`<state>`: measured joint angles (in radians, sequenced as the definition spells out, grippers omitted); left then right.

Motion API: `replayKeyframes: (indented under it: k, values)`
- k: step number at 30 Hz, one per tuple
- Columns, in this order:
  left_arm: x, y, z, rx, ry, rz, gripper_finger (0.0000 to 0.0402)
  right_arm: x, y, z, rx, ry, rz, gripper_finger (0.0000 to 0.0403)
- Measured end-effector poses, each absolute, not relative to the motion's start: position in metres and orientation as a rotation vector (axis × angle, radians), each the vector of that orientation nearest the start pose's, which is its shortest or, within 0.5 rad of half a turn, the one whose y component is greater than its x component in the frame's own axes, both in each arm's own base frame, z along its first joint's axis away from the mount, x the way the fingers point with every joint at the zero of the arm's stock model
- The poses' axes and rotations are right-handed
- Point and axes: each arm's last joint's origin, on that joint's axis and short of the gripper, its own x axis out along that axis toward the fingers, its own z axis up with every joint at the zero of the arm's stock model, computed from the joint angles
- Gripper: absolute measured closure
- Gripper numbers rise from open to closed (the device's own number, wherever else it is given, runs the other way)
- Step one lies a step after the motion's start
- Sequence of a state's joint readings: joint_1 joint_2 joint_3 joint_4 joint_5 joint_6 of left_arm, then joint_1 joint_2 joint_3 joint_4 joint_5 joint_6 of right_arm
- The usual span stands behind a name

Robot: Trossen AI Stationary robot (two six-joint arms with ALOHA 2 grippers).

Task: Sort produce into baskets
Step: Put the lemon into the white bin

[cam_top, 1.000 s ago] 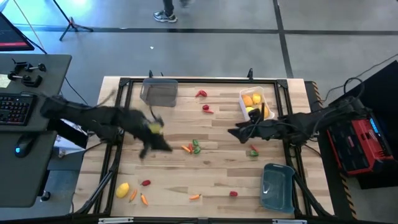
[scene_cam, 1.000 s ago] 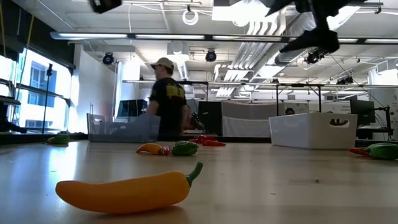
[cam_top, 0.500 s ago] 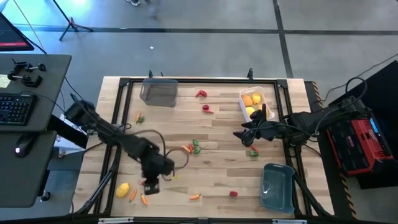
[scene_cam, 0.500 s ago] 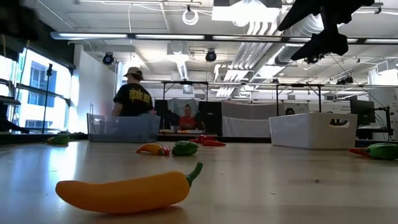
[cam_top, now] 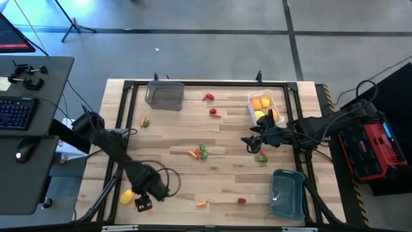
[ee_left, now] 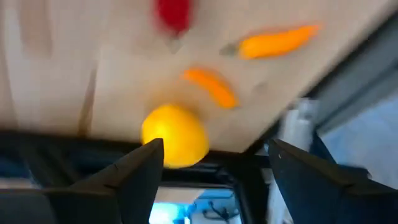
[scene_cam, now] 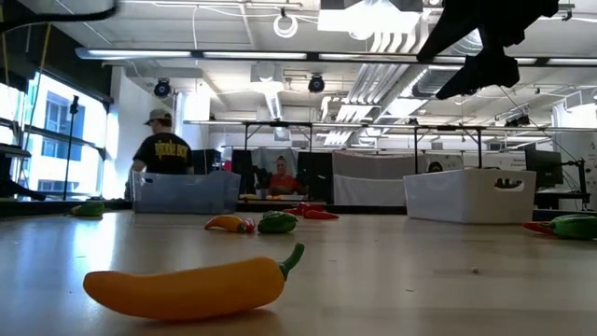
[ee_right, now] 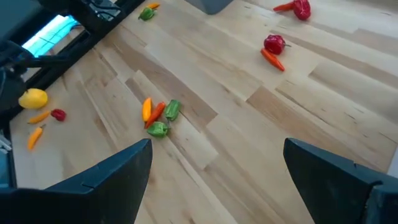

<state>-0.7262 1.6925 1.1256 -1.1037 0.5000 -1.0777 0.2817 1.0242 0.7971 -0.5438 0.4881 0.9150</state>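
My left gripper (cam_top: 142, 203) (ee_left: 214, 168) hangs open over the table's near left corner, pointing steeply down. A yellow round fruit (cam_top: 127, 196) (ee_left: 175, 135) lies on the wood just off one fingertip, with two orange peppers (ee_left: 211, 87) and a red piece (ee_left: 173, 12) beyond it. My right gripper (cam_top: 248, 140) (ee_right: 217, 177) is open above the table's right half, beside the white basket (cam_top: 273, 102), which holds yellow fruits. The smoky grey basket (cam_top: 164, 95) stands at the far edge and the blue-grey basket (cam_top: 288, 193) at the near right.
Orange and green pieces (cam_top: 199, 152) lie mid-table, and red peppers (cam_top: 210, 104) lie toward the far edge. A green and red piece (cam_top: 262, 156) sits below my right gripper. An orange pepper (cam_top: 202, 204) and a red one (cam_top: 241, 200) lie near the front edge. A black frame rail (cam_top: 125, 138) borders the table.
My left gripper has swung from the left middle of the table toward the near left corner, sinking and tipping to point steeply down, and now stands over the yellow fruit. In the room behind, a person has walked to the left.
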Motion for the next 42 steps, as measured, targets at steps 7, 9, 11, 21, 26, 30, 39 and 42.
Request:
replayKeyframes:
  k: [7,9,11,21,26,30,39,42]
  values:
    - [0.176,-0.204,0.161,-0.588,2.064,0.312,0.0119,0.205,0.045,0.259,0.562,0.598,-0.513,0.0050]
    - [0.176,-0.203,0.159,-0.600,2.054,0.345,0.0119,0.208,0.046,0.256,0.557,0.606,-0.517,0.0050]
    - [0.177,-0.202,0.159,-0.605,2.031,0.388,0.0119,0.210,0.047,0.254,0.551,0.618,-0.522,0.0050]
    - [0.158,-0.220,0.158,-0.635,2.012,0.506,0.0119,0.219,0.050,0.240,0.539,0.684,-0.531,0.0050]
    - [0.158,-0.221,0.149,-0.615,1.970,0.566,0.0119,0.220,0.050,0.239,0.537,0.687,-0.534,0.0050]
    - [0.158,-0.223,0.135,-0.623,2.012,0.570,0.0119,0.220,0.050,0.239,0.538,0.686,-0.533,0.0050]
    - [0.161,-0.227,0.132,-0.631,2.012,0.493,0.0150,0.220,0.050,0.239,0.548,0.684,-0.537,0.0050]
    - [0.158,-0.224,0.143,-0.627,2.024,0.458,0.0210,0.217,0.049,0.242,0.530,0.683,-0.526,0.0050]
